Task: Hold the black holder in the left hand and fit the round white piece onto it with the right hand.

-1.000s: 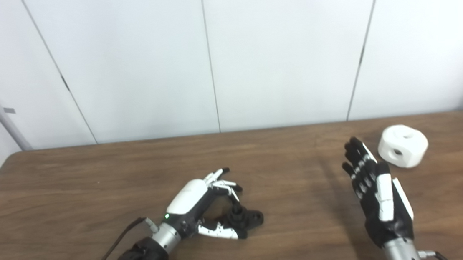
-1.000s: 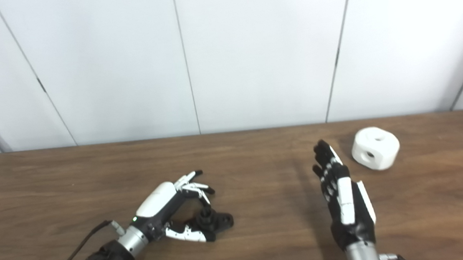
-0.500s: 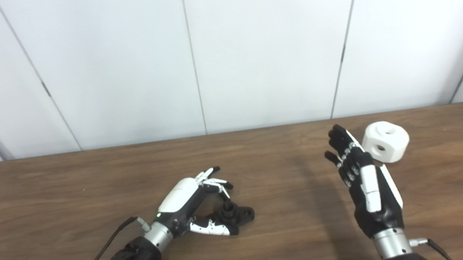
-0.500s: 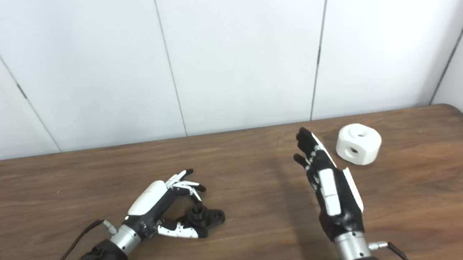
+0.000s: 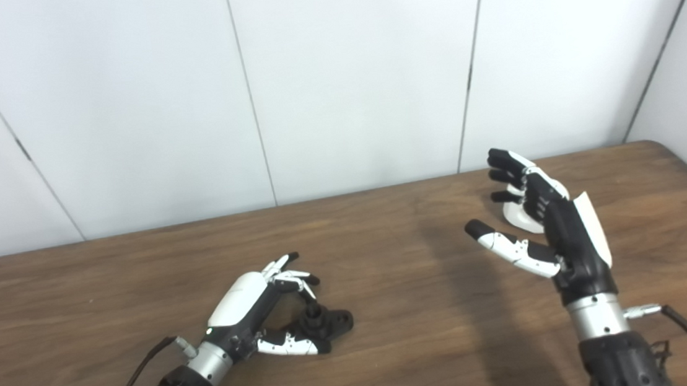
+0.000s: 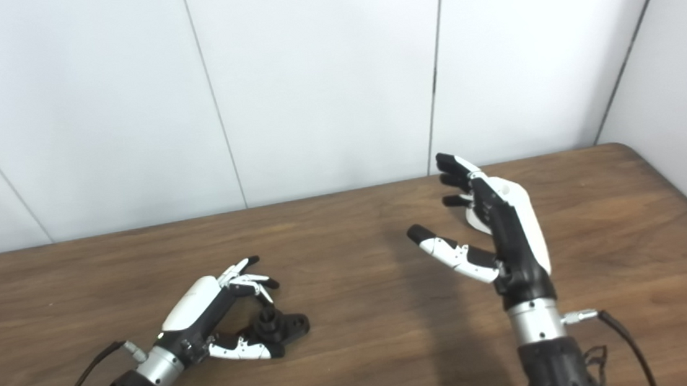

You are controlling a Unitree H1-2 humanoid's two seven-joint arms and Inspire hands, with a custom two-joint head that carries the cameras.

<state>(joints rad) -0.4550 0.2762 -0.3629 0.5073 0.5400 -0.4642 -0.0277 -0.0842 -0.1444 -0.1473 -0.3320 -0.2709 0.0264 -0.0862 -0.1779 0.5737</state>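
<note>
A brown wooden table (image 5: 79, 303) fills the lower half of the frame, with white wall panels (image 5: 339, 75) behind. At lower left, the left hand (image 5: 247, 301) lies low on the table, fingers curled over and thumb reaching beneath the black holder (image 5: 324, 324), which rests on the wood; whether it is actually gripped cannot be told. At right of centre, the right hand (image 5: 548, 225) is raised, fingers spread and thumb held apart, holding nothing. The round white piece (image 5: 516, 214) sits on the table behind it, mostly hidden.
</note>
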